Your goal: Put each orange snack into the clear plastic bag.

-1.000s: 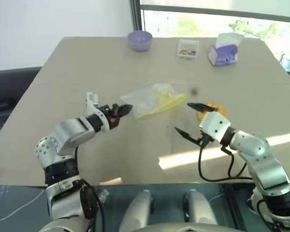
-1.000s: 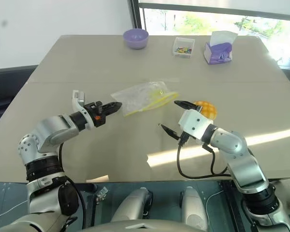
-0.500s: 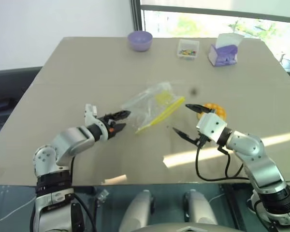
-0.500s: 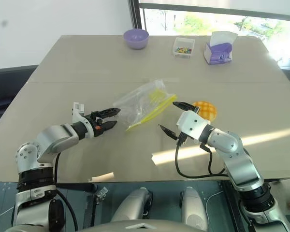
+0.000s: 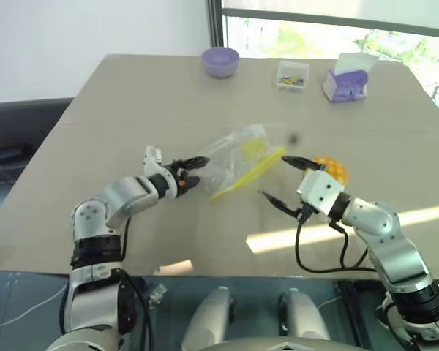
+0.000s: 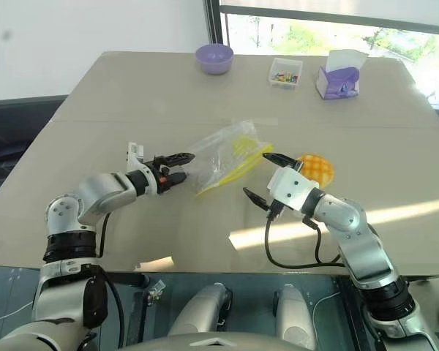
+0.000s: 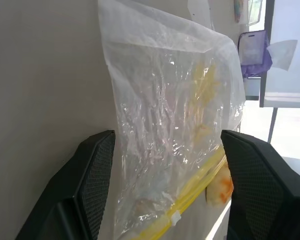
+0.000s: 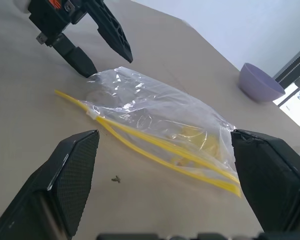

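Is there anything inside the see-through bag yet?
No bun inside. Through the clear plastic bag you see only its own yellow print and the table under it. The orange snack sits outside on the table, beside the right gripper, partly hidden by it.

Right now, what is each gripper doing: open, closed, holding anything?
Left gripper: open, fingers either side of the clear plastic bag's edge, not closed on it.
Right gripper: open, holding nothing, facing the bag.
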{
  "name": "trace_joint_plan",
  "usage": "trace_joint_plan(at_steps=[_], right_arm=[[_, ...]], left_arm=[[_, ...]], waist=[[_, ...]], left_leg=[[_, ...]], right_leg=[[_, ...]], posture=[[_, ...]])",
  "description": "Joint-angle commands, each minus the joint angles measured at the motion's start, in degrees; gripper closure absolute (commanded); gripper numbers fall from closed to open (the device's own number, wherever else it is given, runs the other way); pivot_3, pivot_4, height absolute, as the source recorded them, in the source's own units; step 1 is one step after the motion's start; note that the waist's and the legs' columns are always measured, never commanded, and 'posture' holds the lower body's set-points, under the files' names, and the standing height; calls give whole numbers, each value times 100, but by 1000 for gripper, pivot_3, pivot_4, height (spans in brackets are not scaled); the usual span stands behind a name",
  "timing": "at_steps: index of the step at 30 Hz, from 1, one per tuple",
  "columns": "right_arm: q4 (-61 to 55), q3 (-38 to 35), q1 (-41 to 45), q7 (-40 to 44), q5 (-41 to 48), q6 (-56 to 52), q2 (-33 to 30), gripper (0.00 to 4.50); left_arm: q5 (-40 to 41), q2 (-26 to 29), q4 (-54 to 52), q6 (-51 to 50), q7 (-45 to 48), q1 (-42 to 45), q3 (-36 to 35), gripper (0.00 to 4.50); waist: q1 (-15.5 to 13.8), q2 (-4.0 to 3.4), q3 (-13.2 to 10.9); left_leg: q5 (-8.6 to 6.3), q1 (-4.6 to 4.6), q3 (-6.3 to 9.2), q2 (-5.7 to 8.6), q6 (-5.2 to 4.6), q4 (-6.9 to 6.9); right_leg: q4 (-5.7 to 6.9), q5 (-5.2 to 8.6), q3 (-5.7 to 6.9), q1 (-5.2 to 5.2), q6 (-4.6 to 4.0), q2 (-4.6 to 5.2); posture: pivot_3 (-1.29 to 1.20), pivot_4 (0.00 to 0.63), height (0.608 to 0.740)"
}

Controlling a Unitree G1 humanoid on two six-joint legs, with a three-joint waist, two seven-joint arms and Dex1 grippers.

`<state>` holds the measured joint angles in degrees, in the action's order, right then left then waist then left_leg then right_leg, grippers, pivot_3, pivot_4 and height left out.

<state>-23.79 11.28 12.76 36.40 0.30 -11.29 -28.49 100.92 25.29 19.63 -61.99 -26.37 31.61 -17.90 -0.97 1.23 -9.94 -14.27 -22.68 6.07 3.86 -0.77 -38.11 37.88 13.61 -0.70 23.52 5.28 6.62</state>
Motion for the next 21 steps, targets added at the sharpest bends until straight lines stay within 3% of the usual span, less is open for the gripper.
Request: trace_joint_plan(at_steps=[1, 2, 3, 5, 12, 17, 21], right_arm=[[-360, -202, 11, -52, 26, -49, -66, 0], [-402, -213, -2, -63, 22, -79, -73, 0], [-448, -224, -15, -79, 18, -116, -77, 0], [-520, -242, -44, -119, -3, -177, -81, 0], [-682, -246, -135, -201, -129, -299, -146, 0], [-629, -131, -157, -257, -505, -162, -303, 0], [35, 145, 74, -504, -1130, 406, -317, 0]], left_arm=[[-33, -193, 548, -408, 21, 136, 177, 903], [-88, -193, 683, -507, 73, 202, 189, 903], [-210, -215, 869, -527, 91, 265, 172, 1294], [-483, -210, 1156, -581, 184, 330, 189, 1507], [-239, -524, 1246, -538, 267, 732, -406, 4456], [1038, -658, 573, -524, -526, 814, -647, 4456], [1208, -869, 299, -457, -1060, 1161, -1030, 4456]], waist=[[-1, 0, 1], [-2, 0, 1], [0, 0, 1], [1, 0, 2], [-6, -4, 5], [23, 10, -4], [54, 14, -7]], left_leg=[[0, 0, 0, 1, 0, 0], [0, 0, 2, 1, 0, 0], [0, 0, 3, 2, 0, 0], [0, 0, 2, 2, 0, 0], [0, 1, 6, 3, 0, -1], [1, -11, 13, -2, 1, -3], [0, -13, 7, -3, 2, 2]], right_leg=[[0, 0, 0, 0, 0, 0], [0, 0, 1, -1, 0, 1], [0, 0, 2, -1, 0, 2], [-1, 0, 2, -2, 0, 2], [-1, 0, 6, -3, 1, 3], [-2, 0, 9, 0, 1, 5], [-4, 0, 3, 7, 1, 3]], posture=[[0, 150, 740], [0, 150, 740], [0, 150, 740], [0, 150, 740], [0, 150, 740], [0, 150, 740], [0, 150, 740]])
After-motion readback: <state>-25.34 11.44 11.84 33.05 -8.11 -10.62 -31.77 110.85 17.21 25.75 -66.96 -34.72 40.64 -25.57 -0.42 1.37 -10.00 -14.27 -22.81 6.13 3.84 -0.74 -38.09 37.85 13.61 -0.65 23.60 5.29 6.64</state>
